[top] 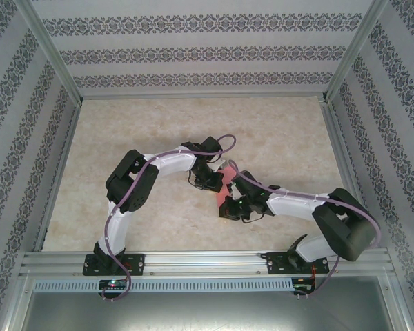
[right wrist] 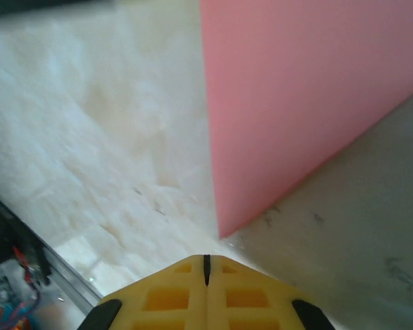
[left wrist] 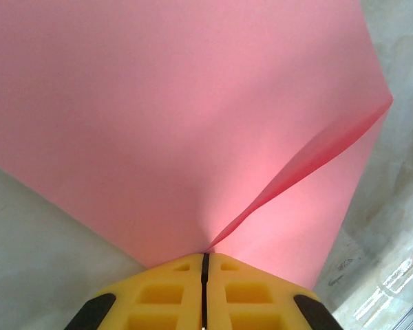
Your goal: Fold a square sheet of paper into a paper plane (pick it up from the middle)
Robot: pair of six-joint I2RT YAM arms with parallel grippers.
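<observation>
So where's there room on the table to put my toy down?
The far half of the table, between the arms and the back wall, is bare. So is the near strip between the two arm bases. It's crowded in the middle, where the left claw pinches the pink paper and the right claw sits shut beside it.

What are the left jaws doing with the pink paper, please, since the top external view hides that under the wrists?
Observer: The left wrist view shows the left jaws shut on the pink paper's near edge.
Operator: Is the sheet flat there?
Observer: No, a raised fold runs up from the pinch point towards the sheet's right corner.
Operator: Do the right jaws hold it too?
Observer: No; they are shut with nothing between them, and a corner of the paper sits just ahead of their tips.
</observation>
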